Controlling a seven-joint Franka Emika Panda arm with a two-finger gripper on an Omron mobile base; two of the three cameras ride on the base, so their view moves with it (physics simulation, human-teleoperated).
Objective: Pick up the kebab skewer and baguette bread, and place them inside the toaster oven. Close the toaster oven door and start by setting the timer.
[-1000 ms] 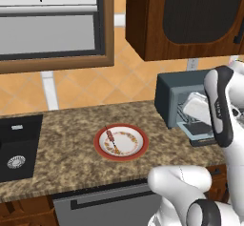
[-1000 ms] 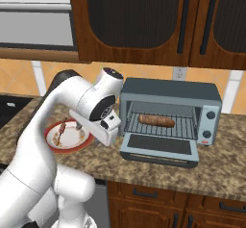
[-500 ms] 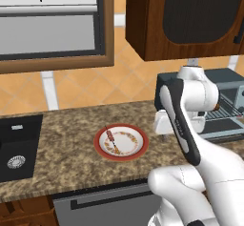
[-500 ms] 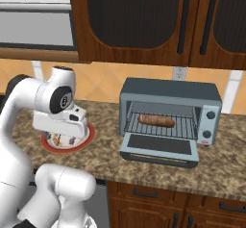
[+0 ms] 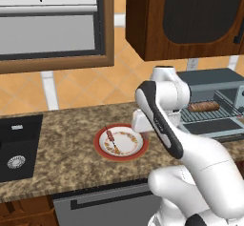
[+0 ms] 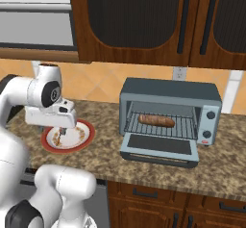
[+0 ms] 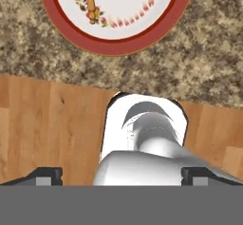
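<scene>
The arm had swung from the oven, bread left on its rack, back over the tabletop's front edge; the tool hung wide open, empty, in front of the plate.

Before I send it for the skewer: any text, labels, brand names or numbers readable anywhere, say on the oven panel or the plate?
None can be read.
toaster oven control panel: two dark knobs and a red button, no legible markings.
plate rim: a floral pattern, no lettering.
Cabinets, counter and window blinds: no text.
</scene>
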